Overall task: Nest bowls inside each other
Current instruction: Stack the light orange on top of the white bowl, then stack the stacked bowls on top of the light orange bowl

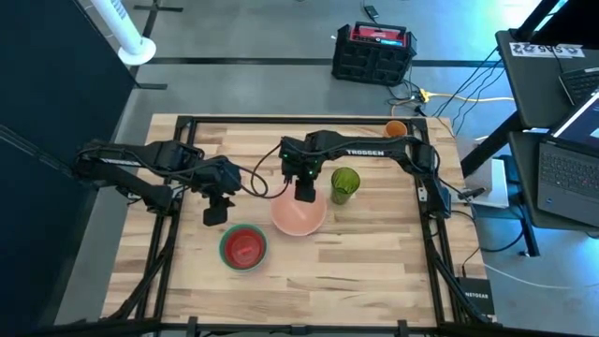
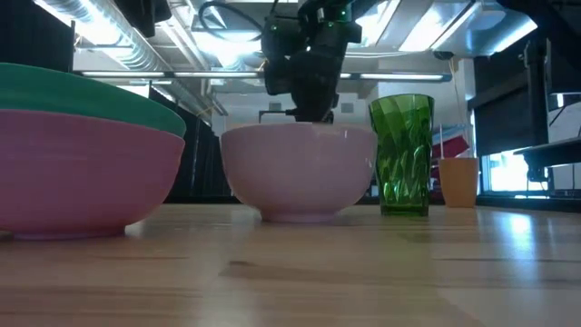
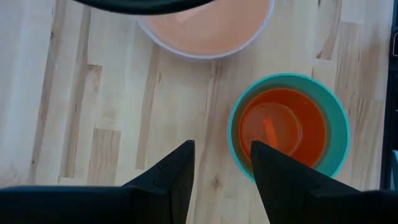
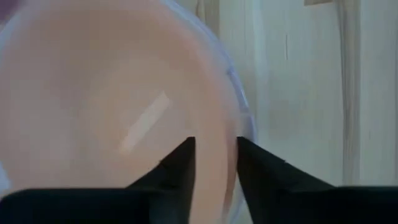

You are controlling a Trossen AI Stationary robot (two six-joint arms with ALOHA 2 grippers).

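Note:
A pale salmon bowl [image 1: 299,217] with a paler rim [image 3: 205,55] sits mid-table. My right gripper [image 4: 216,149] points down over the far rim of that bowl, open, one finger on each side of the rim. To the left and nearer the front stands a stack: a small red bowl [image 1: 244,246] in a teal bowl [image 3: 339,134], inside a magenta bowl [image 2: 82,173]. My left gripper [image 3: 222,158] hangs open above the bare table, just beyond this stack, touching nothing. My right gripper straddles the far rim [image 4: 239,124] of the salmon bowl from above. One finger [image 4: 180,165] is over the inside and the other [image 4: 258,165] outside. I cannot tell whether either finger touches the wall. The bowl rests on the table.
A tall green cup [image 1: 344,184] stands close to the right of the salmon bowl. A small orange cup [image 1: 396,128] is at the far right corner. Bare wood [image 1: 374,271] lies along the near and right sides.

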